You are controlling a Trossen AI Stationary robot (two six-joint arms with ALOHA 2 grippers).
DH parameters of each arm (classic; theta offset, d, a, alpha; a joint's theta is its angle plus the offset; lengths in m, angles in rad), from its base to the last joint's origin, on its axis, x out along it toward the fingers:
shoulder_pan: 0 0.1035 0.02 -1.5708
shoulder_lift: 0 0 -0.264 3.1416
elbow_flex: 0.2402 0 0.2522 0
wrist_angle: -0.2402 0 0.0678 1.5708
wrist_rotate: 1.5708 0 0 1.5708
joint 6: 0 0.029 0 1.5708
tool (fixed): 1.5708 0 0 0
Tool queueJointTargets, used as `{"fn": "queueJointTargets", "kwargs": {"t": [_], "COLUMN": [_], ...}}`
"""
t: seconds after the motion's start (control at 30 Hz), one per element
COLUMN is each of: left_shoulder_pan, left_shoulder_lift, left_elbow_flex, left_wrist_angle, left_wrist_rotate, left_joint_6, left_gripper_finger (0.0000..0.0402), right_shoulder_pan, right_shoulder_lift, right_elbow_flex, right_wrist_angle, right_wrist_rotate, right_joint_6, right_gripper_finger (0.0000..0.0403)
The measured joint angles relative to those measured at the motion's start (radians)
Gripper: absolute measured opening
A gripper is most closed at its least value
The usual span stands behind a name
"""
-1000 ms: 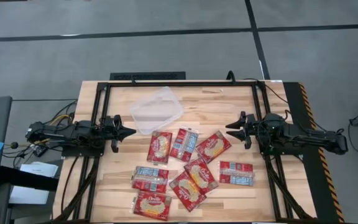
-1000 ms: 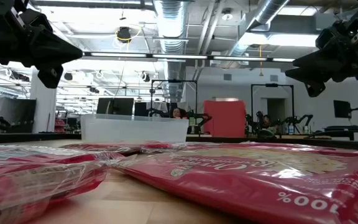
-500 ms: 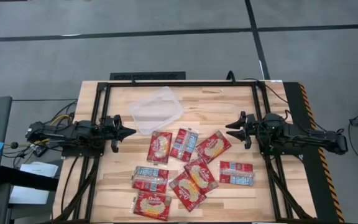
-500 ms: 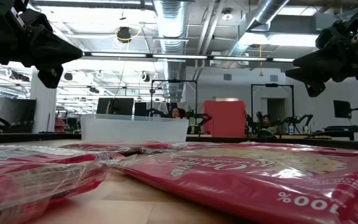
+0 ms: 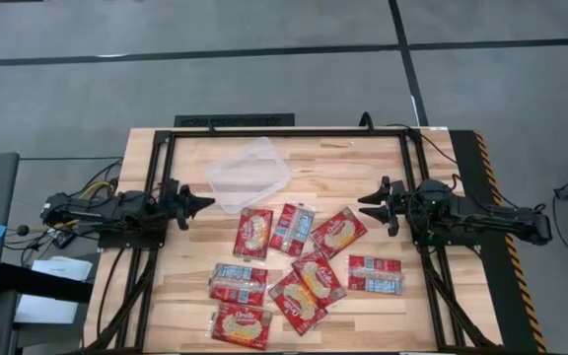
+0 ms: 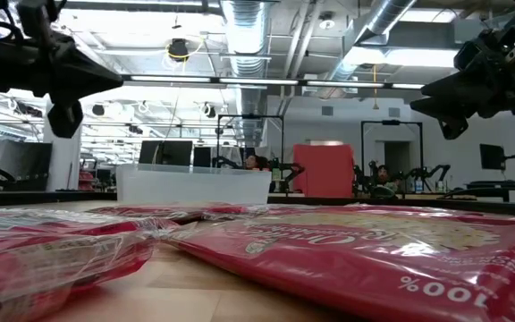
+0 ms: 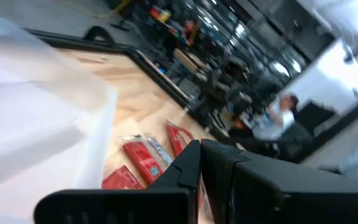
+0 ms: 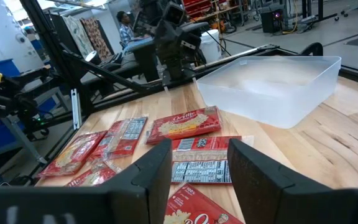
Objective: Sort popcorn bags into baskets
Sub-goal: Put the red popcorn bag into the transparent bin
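**Both arms hover at table sides, popcorn bags loose, tray empty**

Right gripper: fingers spread apart, nothing between them, clear gap in the right wrist view. It hangs above the table at 3 o'clock of the bag cluster, tips pointing toward table centre, not touching any bag.

Left gripper: in the left wrist view its two fingers look pressed together, only a thin seam between them, holding nothing. It hangs at 9 o'clock of the table, just beside the near corner of the tray, tips pointing toward centre. In the low view it sits high, off the surface.

Clear plastic tray: at about 11 o'clock on the wooden table, turned at an angle, nothing inside it (walls see-through, wood shows through).

Popcorn bags, eight, all flat on the table, all outside the tray, spread from centre to 6 o'clock:
- back row, three side by side: popcorn-face bag, pale-panel bag touching it, tilted popcorn-face bag.
- middle: pale-panel bag at 8 o'clock; centre bag; pale-panel bag at 4 o'clock, set a little apart.
- front: tilted bag overlapping the centre bag; bag at 6 o'clock close to the table edge.

Low view: front bag fills the foreground, tray behind it.
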Motion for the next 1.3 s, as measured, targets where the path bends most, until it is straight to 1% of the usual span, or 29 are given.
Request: {"fn": "queueJointTargets", "kwargs": {"t": [0.1, 0.17, 0.27, 0.4, 0.5, 0.57, 0.67, 0.77, 0.87, 0.97, 1.13, 1.2, 1.3], "left_shoulder_pan": [0.0, 0.0, 0.0, 0.0, 0.0, 0.0, 0.0, 0.0, 0.0, 0.001, 0.001, 0.001, 0.0], "left_shoulder_lift": [0.0, 0.0, 0.0, 0.0, 0.001, 0.009, 0.008, 0.009, 0.008, 0.008, 0.008, 0.009, 0.009], "left_elbow_flex": [0.0, 0.0, 0.0, 0.0, 0.001, 0.001, 0.001, 0.001, 0.001, 0.001, 0.002, 0.002, 0.005], "left_wrist_angle": [0.017, 0.009, 0.002, -0.001, -0.001, -0.003, 0.0, -0.007, -0.008, -0.008, 0.022, 0.094, 0.247], "left_wrist_rotate": [-0.046, -0.084, -0.158, -0.223, -0.268, -0.275, -0.305, -0.344, -0.356, -0.372, -0.342, -0.287, -0.151], "left_joint_6": [-0.11, -0.177, -0.193, -0.177, -0.282, -0.304, -0.315, -0.364, -0.407, -0.412, -0.461, -0.431, -0.365], "left_gripper_finger": [0.0, 0.0, 0.0, 0.0, 0.0, 0.0, 0.0, 0.0, 0.0, 0.0, 0.0002, 0.0013, 0.0047], "right_shoulder_pan": [0.0, -0.005, -0.015, -0.024, -0.022, -0.023, -0.023, -0.023, -0.023, -0.023, -0.021, -0.021, -0.008], "right_shoulder_lift": [0.0, 0.0, 0.0, 0.0, 0.0, 0.0, 0.0, 0.0, 0.0, 0.0, 0.0, 0.0, 0.001], "right_elbow_flex": [0.0, 0.0, 0.0, 0.0, 0.0, 0.0, 0.0, 0.0, 0.0, 0.0, 0.0, 0.005, 0.023], "right_wrist_angle": [-0.002, -0.007, -0.01, -0.01, -0.009, -0.008, -0.004, -0.004, 0.0, 0.004, 0.012, 0.013, 0.005], "right_wrist_rotate": [0.018, 0.088, 0.156, 0.166, 0.165, 0.188, 0.238, 0.235, 0.237, 0.242, 0.235, 0.228, 0.206], "right_joint_6": [-0.026, -0.09, -0.162, -0.163, -0.165, -0.168, -0.136, -0.042, 0.054, 0.135, 0.358, 0.399, 0.393], "right_gripper_finger": [0.0175, 0.0174, 0.0173, 0.0177, 0.0181, 0.0182, 0.0182, 0.0177, 0.0172, 0.0167, 0.016, 0.0161, 0.017]}}
